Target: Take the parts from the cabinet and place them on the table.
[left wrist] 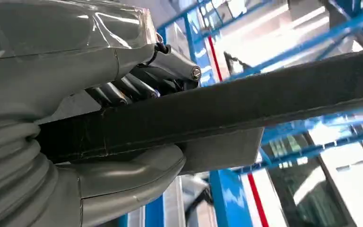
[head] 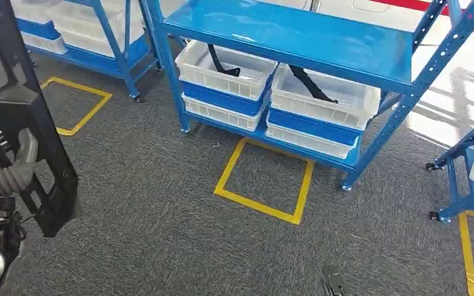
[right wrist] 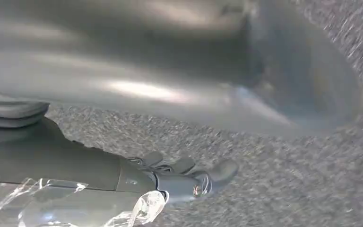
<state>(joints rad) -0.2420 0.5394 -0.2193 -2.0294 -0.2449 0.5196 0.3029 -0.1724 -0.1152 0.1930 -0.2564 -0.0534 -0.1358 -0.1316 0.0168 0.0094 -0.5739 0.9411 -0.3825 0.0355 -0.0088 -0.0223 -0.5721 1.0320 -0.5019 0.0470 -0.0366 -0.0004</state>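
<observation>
Overhead, we see our left hand at nine o'clock gripping a black part; blue cabinet at twelve. Left wrist: fingers wrap the part. Right wrist: right hand hangs above carpet, fingers apart, holding nothing.

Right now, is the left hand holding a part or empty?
Holding. The left hand grips a black part, thumb and fingers clamped on opposite faces.

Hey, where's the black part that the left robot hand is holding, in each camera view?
Head view: black part at the far left, upright, held by the left robot hand.
Left wrist view: crosses the middle, fingers wrapped over it.
Right wrist view: not in it.
Shared landmark: blue rack.
</observation>
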